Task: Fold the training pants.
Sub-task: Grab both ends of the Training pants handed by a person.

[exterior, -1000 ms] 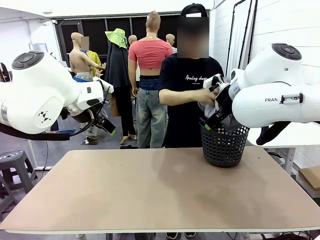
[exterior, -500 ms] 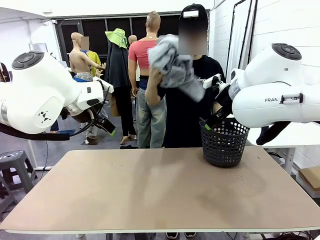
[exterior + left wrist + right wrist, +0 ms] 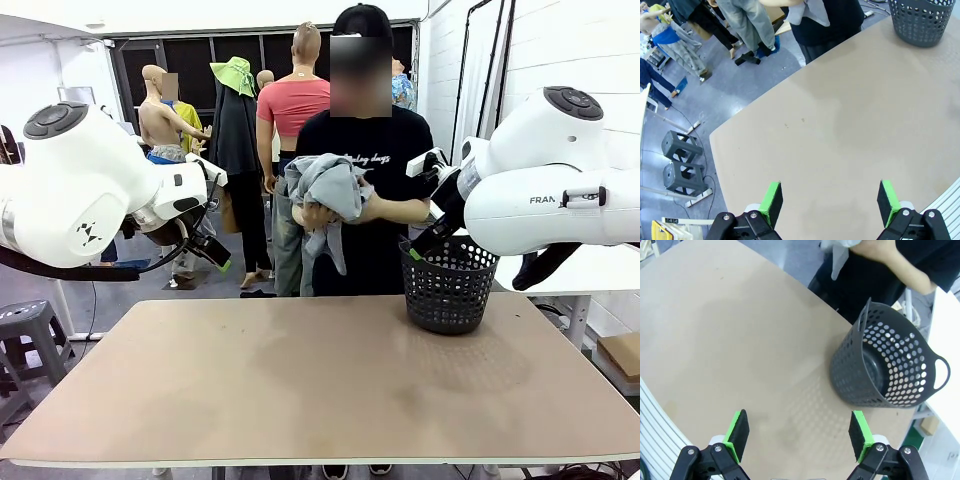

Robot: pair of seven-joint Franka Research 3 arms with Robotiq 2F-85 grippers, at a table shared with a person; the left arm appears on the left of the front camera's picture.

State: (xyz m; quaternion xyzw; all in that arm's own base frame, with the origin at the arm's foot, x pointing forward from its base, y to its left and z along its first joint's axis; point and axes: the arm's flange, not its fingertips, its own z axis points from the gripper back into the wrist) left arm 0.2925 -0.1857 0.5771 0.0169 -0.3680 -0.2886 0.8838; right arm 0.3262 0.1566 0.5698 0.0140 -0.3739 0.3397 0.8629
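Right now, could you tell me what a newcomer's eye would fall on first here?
The person at the far side, holding the grey training pants bunched at chest height. Then the black mesh basket on the table's far right, and the white arms either side, left claw and right claw both open.

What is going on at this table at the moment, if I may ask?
A person at the far side of the table holds the grey training pants bunched up at chest height, next to a black basket standing on the table's far right part. The left gripper and the right gripper both hang open above the table, holding nothing. The pants are not yet laid down, so folding has not begun.
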